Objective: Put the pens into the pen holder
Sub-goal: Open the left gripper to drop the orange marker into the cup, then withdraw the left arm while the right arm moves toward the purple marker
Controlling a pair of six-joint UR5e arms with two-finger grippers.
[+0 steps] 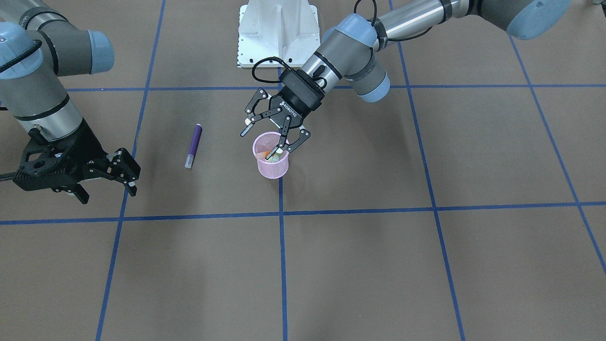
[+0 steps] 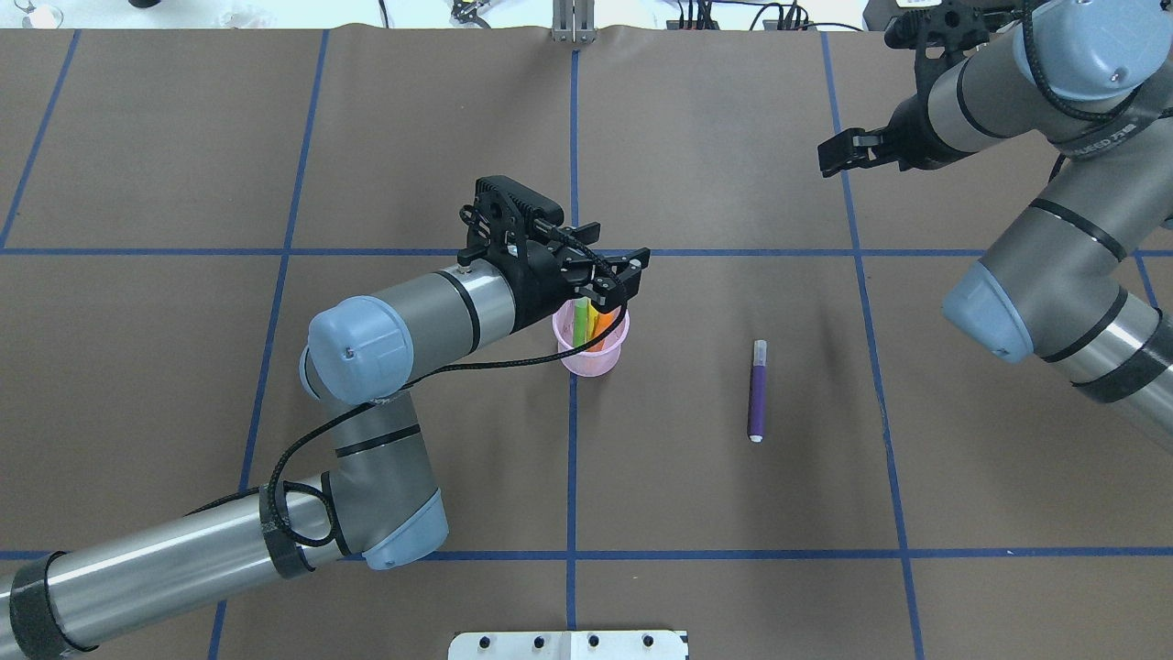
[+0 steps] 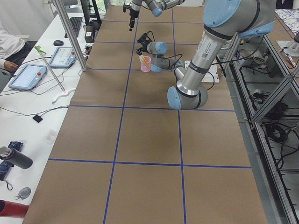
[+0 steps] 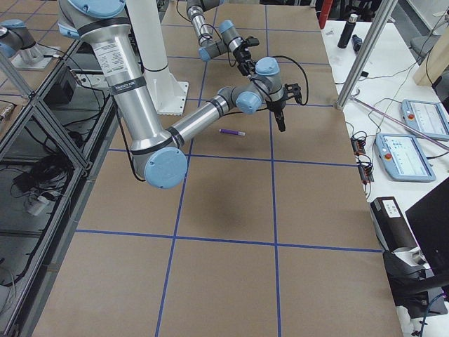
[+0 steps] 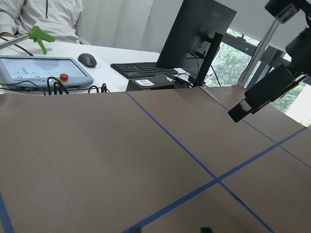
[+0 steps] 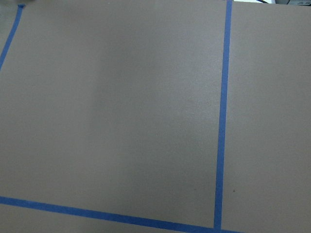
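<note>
The pink mesh pen holder (image 1: 273,166) stands near the table's middle and also shows in the overhead view (image 2: 591,359). Green, orange and yellowish pens (image 2: 591,323) stand inside it. My left gripper (image 1: 264,137) is open just above the holder's mouth, with one fingertip at the rim by the pens, and holds nothing that I can see. A purple pen (image 1: 193,146) lies flat on the table, apart from the holder, and also shows in the overhead view (image 2: 758,390). My right gripper (image 1: 108,188) is open and empty, raised away from the purple pen.
The white robot base plate (image 1: 278,33) sits at the table's robot side. Blue tape lines grid the brown table cover. A side bench with tablets (image 3: 28,77) and a keyboard runs along the operators' side.
</note>
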